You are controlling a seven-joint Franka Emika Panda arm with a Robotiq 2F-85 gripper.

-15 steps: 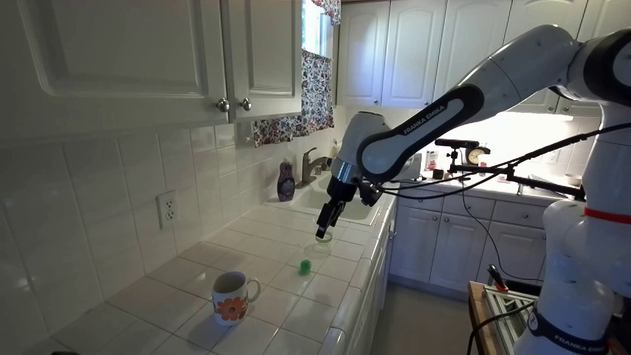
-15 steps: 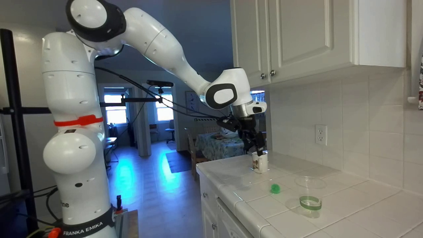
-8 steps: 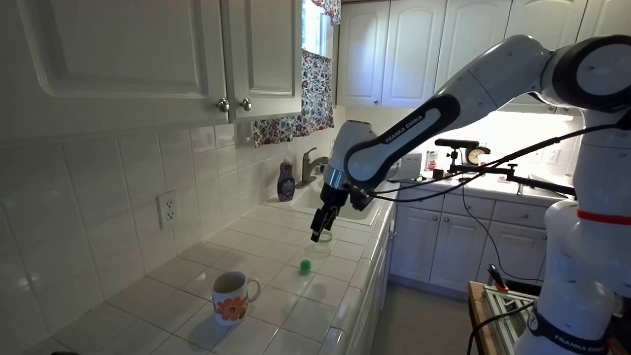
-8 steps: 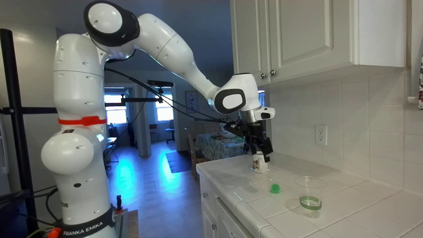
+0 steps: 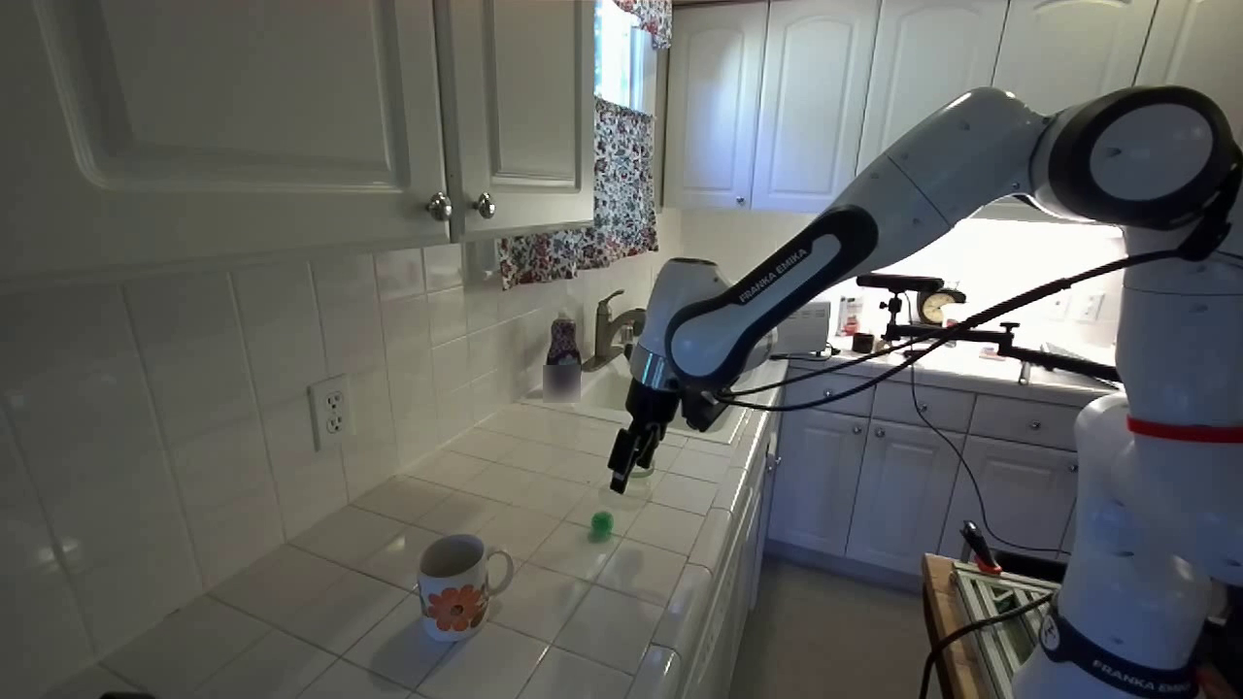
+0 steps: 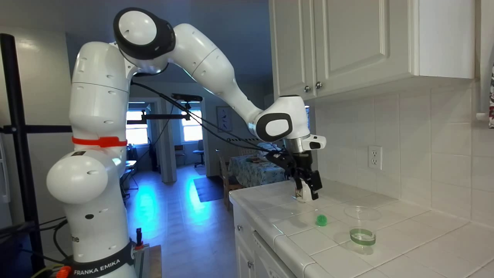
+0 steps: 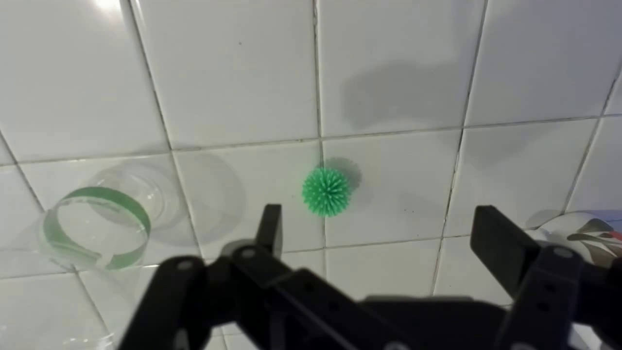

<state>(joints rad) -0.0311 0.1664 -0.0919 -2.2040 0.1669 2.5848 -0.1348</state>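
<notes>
The Franka Panda arm [image 6: 206, 54] rises upright from its base, bends at a high elbow and slopes its forearm down over the tiled counter [image 5: 544, 592], where the gripper [image 7: 378, 228] hangs pointing down with a slight tilt. Its 2 fingers [image 7: 270, 228] stand wide apart and hold nothing. On the counter below them, clear of the fingertips, lies 1 green spiky ball [image 7: 326, 192]; in the wrist view it sits nearer the finger at picture left. The ball rests between 1 white mug [image 5: 437, 578] with orange flowers, standing upright, and 1 clear vessel [image 6: 362, 237] ringed by a green band. In an exterior view the gripper partly covers the mug. Farther along stands 1 dark bottle [image 5: 563, 342], its lower part blurred, just beside 1 sink [image 5: 602, 396] with 1 faucet [image 5: 604, 335]. The tiled wall carries 1 outlet [image 5: 332, 413] with 2 sockets. Above the counter, 2 knobs [image 6: 318, 85] show on 2 white cabinet doors [image 6: 355, 42], 1 on each.
</notes>
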